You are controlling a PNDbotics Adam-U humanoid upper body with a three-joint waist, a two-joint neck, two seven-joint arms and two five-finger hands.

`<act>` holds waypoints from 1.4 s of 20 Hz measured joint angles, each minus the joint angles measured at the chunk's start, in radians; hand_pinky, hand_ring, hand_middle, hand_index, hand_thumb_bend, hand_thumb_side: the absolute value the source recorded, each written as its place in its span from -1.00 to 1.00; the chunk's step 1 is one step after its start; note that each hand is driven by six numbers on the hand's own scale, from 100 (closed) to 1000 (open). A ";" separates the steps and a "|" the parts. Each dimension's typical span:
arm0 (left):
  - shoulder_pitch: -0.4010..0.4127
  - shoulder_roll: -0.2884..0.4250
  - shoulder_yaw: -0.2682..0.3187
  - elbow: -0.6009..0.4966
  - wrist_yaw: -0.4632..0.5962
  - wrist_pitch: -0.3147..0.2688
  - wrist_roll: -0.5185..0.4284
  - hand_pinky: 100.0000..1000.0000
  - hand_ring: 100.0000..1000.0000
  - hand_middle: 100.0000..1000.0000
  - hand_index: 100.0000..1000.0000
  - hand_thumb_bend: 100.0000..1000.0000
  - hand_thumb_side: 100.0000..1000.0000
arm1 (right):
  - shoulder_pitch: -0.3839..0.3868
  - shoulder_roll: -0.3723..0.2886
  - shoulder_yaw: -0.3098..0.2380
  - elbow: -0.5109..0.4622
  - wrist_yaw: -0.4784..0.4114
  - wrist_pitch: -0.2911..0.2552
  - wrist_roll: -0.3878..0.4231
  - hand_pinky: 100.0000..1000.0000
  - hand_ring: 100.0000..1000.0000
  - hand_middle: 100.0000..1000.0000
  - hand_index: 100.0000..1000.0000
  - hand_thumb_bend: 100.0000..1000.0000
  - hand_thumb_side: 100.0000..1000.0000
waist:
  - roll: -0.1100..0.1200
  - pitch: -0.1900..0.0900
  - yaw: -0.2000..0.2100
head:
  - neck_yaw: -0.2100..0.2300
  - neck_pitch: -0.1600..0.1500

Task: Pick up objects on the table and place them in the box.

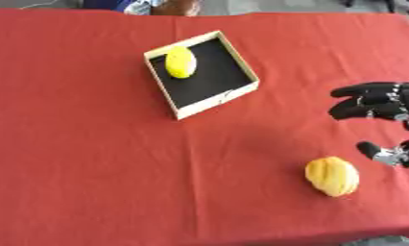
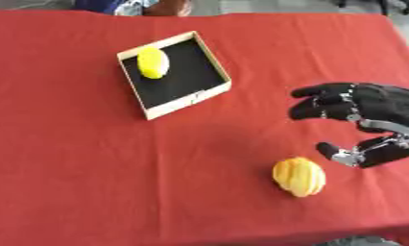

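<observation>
Table (image 1: 73,168): covered w/ red cloth, matte, smooth, fills nearly the whole view.
Box (image 1: 177,113): shallow square tray, pale wood-coloured walls, flat black floor; sits left of centre, far half of the table, turned askew to the table edges.
Lemon (image 1: 180,62): yellow, oval, smooth-looking; lies inside the box, in its far-left part, near the far wall.
Orange item (image 2: 298,177): yellow-orange, rounded, w/ lengthwise ridges; type can't be told. Lies on the cloth, near-right area, well apart from the box, outside it.
Right hand (image 2: 367,103): black glove-like covering, silver metal at the joints; comes in from the right edge, held over the cloth, palm facing left/down. Fingers (image 2: 313,103) bent partway, reaching left; thumb (image 2: 338,153) sits lower, apart from them, tip pointing toward the orange item. Wide gap btwn thumb and fingers, nothing in it.
Hand vs orange item: hand is just right of and beyond the item; thumb tip near it, not touching.
Left hand: shows in neither view.
</observation>
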 measured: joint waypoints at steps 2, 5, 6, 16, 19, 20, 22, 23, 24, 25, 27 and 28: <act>0.001 0.000 0.000 0.000 -0.002 0.000 0.000 0.78 0.48 0.59 0.74 -0.86 0.46 | 0.015 0.007 0.003 0.003 0.020 -0.006 -0.009 0.82 1.00 0.65 0.89 -1.00 -0.56 | -0.001 -0.002 -0.001 | 0.000 0.005; 0.002 0.000 0.000 0.000 -0.003 0.001 0.000 0.78 0.49 0.59 0.74 -0.86 0.46 | 0.043 0.019 0.012 0.009 0.053 -0.017 -0.022 0.83 1.00 0.66 0.90 -1.00 -0.40 | -0.005 -0.004 -0.007 | 0.000 0.007; 0.002 0.000 0.001 0.000 -0.003 0.001 0.000 0.78 0.49 0.59 0.74 -0.86 0.46 | 0.052 0.022 0.015 0.012 0.064 -0.021 -0.027 0.83 1.00 0.66 0.90 -1.00 -0.40 | -0.006 -0.004 -0.007 | 0.001 0.007; 0.002 0.000 0.001 0.000 -0.004 0.004 -0.004 0.79 0.48 0.59 0.74 -0.85 0.46 | 0.103 0.042 0.040 0.028 0.165 -0.054 -0.073 0.85 1.00 0.63 0.89 -1.00 -0.40 | -0.006 -0.005 -0.008 | 0.007 0.008; 0.002 0.000 0.000 0.000 -0.003 0.005 -0.005 0.79 0.48 0.59 0.74 -0.85 0.46 | 0.097 0.060 0.046 0.038 0.198 -0.042 -0.087 0.85 1.00 0.56 0.84 -1.00 -0.35 | -0.006 -0.005 -0.004 | 0.002 0.008; 0.002 0.000 0.000 0.000 -0.002 0.006 -0.005 0.79 0.48 0.59 0.74 -0.85 0.46 | 0.091 0.068 0.048 0.043 0.208 -0.033 -0.091 0.85 1.00 0.55 0.83 -1.00 -0.36 | -0.006 -0.005 -0.002 | -0.001 0.008; 0.002 -0.001 0.000 0.000 -0.001 0.007 -0.007 0.79 0.48 0.59 0.74 -0.85 0.46 | 0.078 0.086 0.051 0.052 0.229 -0.009 -0.100 0.86 1.00 0.53 0.84 -1.00 -0.38 | -0.006 -0.005 0.003 | -0.006 0.007; 0.002 -0.001 0.000 0.000 -0.001 0.008 -0.008 0.79 0.48 0.59 0.74 -0.85 0.46 | 0.072 0.095 0.051 0.056 0.238 0.005 -0.106 0.86 1.00 0.51 0.86 -1.00 -0.44 | -0.005 -0.005 0.004 | -0.008 0.007; 0.002 -0.001 0.000 0.000 0.000 0.008 -0.008 0.79 0.48 0.59 0.74 -0.85 0.46 | 0.069 0.103 0.051 0.058 0.247 0.019 -0.113 0.86 1.00 0.51 0.87 -1.00 -0.44 | -0.005 -0.005 0.004 | -0.010 0.007; 0.001 -0.001 0.000 0.000 0.001 0.009 -0.008 0.79 0.48 0.60 0.74 -0.85 0.46 | 0.066 0.110 0.051 0.060 0.255 0.031 -0.122 0.86 1.00 0.51 0.88 -1.00 -0.45 | -0.004 -0.005 0.006 | -0.010 0.007; 0.001 -0.001 0.000 0.000 0.001 0.009 -0.009 0.79 0.48 0.60 0.74 -0.85 0.46 | 0.063 0.121 0.051 0.062 0.271 0.051 -0.137 0.86 1.00 0.51 0.90 -1.00 -0.39 | -0.004 -0.005 0.007 | -0.012 0.007; 0.000 -0.001 0.000 0.000 0.001 0.009 -0.009 0.79 0.48 0.60 0.74 -0.85 0.46 | 0.061 0.127 0.051 0.062 0.280 0.059 -0.142 0.87 1.00 0.52 0.90 -1.00 -0.36 | -0.004 -0.004 0.007 | -0.014 0.007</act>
